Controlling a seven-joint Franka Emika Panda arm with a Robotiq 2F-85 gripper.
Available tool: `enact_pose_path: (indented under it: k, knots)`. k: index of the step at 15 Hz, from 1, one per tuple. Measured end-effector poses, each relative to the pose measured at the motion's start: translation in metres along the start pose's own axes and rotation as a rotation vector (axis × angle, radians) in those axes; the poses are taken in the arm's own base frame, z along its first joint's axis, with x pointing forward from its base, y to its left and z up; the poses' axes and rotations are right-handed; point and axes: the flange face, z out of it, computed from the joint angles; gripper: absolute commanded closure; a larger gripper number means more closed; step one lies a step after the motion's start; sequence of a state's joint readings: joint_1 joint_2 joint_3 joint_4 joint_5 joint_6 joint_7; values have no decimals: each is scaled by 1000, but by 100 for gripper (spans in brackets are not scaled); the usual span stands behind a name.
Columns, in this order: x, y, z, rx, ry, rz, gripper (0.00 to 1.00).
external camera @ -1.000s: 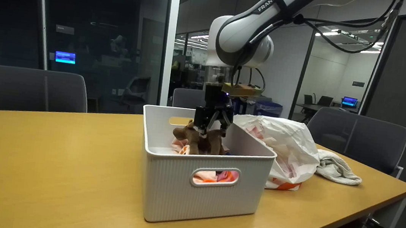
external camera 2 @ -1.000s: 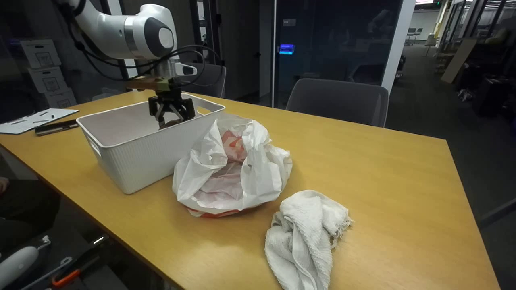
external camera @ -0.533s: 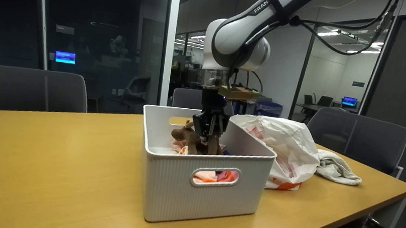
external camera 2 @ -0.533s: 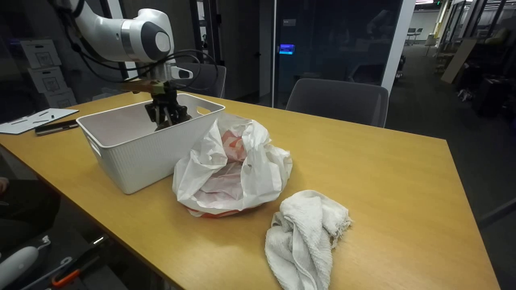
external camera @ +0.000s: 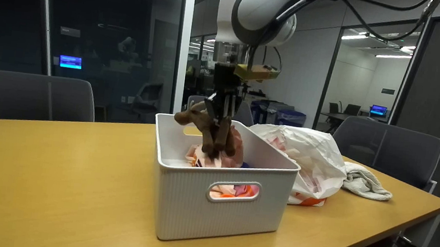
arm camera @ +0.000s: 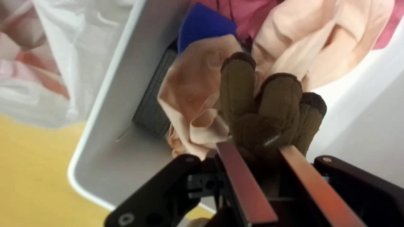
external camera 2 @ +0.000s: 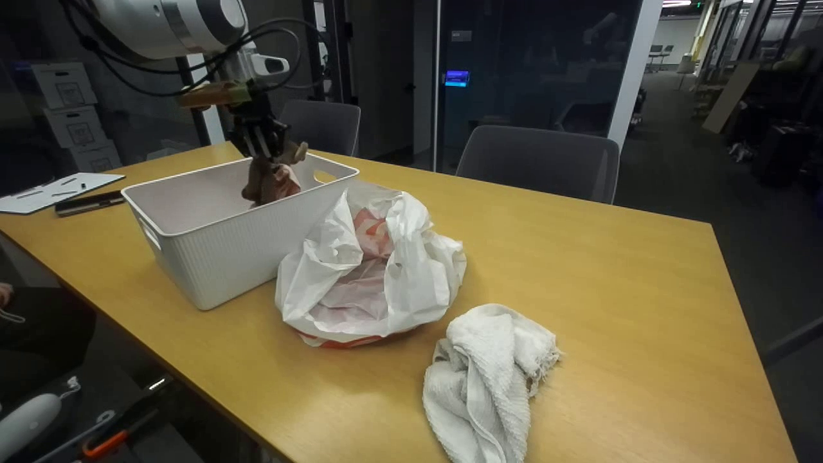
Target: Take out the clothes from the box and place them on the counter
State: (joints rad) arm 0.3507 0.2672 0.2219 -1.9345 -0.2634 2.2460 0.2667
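Note:
The light grey box (external camera: 217, 218) stands on the tan wooden counter (external camera: 51, 187). My gripper (external camera: 221, 119), over the box, is shut on a brown plush animal (external camera: 199, 123), whose head rises above the rim while its legs hang inside. In the wrist view its brown legs (arm camera: 281, 97) stick out past the fingers (arm camera: 243, 183). Of the clothes, a peach cloth (arm camera: 189, 91) is drawn up against the animal; whether the fingers pinch it too I cannot tell. Another peach cloth (arm camera: 315, 41) and a pink cloth (arm camera: 252, 15) lie lower in the box.
Inside the box are a blue item (arm camera: 205, 25) and a dark grey block (arm camera: 154, 97) by the wall. A crumpled white plastic bag (external camera 2: 379, 276) leans close to the box. Beyond it lies a white towel (external camera 2: 488, 379). A whiteboard (external camera 2: 51, 193) rests on the counter's far end.
The jaws have come together on the brown animal, first lowering a little, then rising. The animal has lifted from the pile, and a peach cloth has come up with it.

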Motion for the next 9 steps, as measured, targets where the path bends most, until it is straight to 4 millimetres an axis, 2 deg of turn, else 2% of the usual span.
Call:
enact_pose_path:
  k: [5,7,9]
  knots:
    - [-6,34,-85,-140,173,119,93]
    - [-18,46,-104,-158,184,195,92]
    - [-32,48,-109,-63,140,241,92]
